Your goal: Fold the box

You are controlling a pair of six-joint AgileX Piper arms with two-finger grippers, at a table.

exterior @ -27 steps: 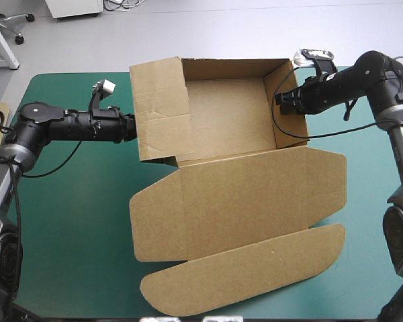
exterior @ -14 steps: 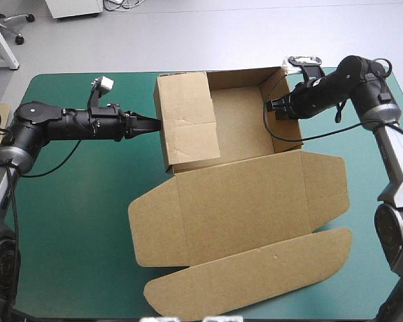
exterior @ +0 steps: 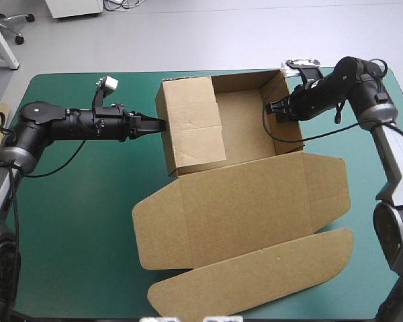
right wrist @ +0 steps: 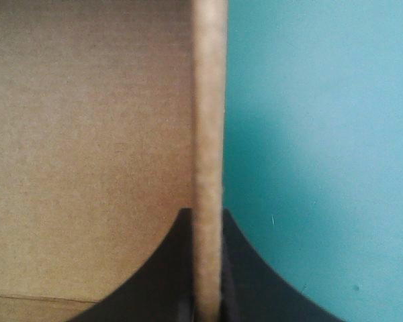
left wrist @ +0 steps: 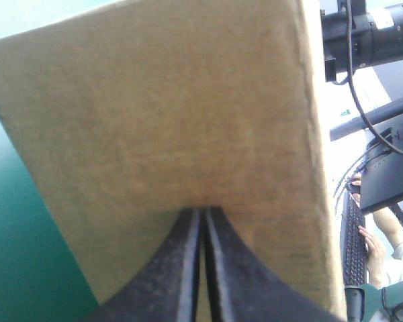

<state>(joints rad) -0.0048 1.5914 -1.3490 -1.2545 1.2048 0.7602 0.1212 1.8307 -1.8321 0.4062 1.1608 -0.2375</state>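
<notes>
left gripper (exterior: 162, 123) tips together against the box (exterior: 242, 194); right gripper (exterior: 272, 107) clamps its wall.

The brown box (exterior: 242, 194) sits on the desk (exterior: 74, 221) as an open tray. Its far and right walls stand upright, its left wall leans inward, and the lid and rounded flap lie flat toward the near edge.

Plain brown box (exterior: 248, 201) against a teal-green cover (exterior: 74, 221); black jaws.

A lab-like workroom — bare grey floor (exterior: 255, 33), a wheeled chair (exterior: 13, 23) (base only), a teal-green covered table (exterior: 74, 235).
</notes>
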